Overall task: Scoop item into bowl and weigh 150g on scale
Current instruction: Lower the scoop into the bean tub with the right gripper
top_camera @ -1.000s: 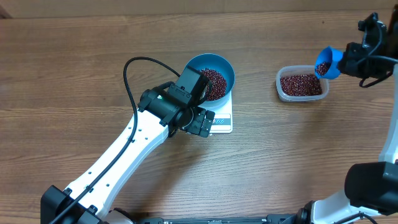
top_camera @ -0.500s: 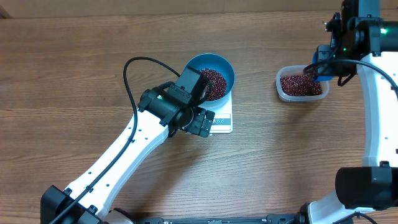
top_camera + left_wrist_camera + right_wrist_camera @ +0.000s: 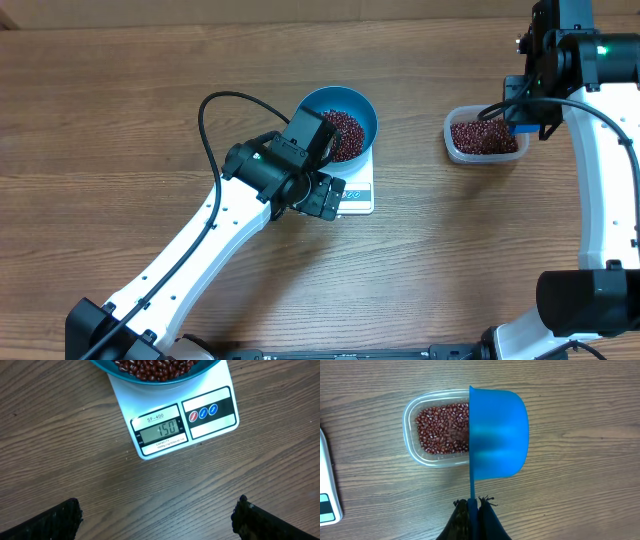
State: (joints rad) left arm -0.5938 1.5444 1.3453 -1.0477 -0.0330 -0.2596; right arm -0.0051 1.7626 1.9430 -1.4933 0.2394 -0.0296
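Right gripper [image 3: 473, 506] clamped on scoop [image 3: 497, 435] handle above tub [image 3: 412, 425]; left gripper [image 3: 157, 522] jaws wide apart. Beans [image 3: 152, 367] loose, light, likely roll; handle via scoop.

Bowl [image 3: 204, 364] largely outside left wrist view

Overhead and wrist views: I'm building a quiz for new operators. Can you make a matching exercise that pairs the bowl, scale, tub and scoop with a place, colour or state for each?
Column one:
1. bowl
2. scale
3. tub
4. scoop

Column two:
A. held in the right gripper
B. sits on the scale
C. clear
D. reads 150

Pairs: 1-B, 2-D, 3-C, 4-A
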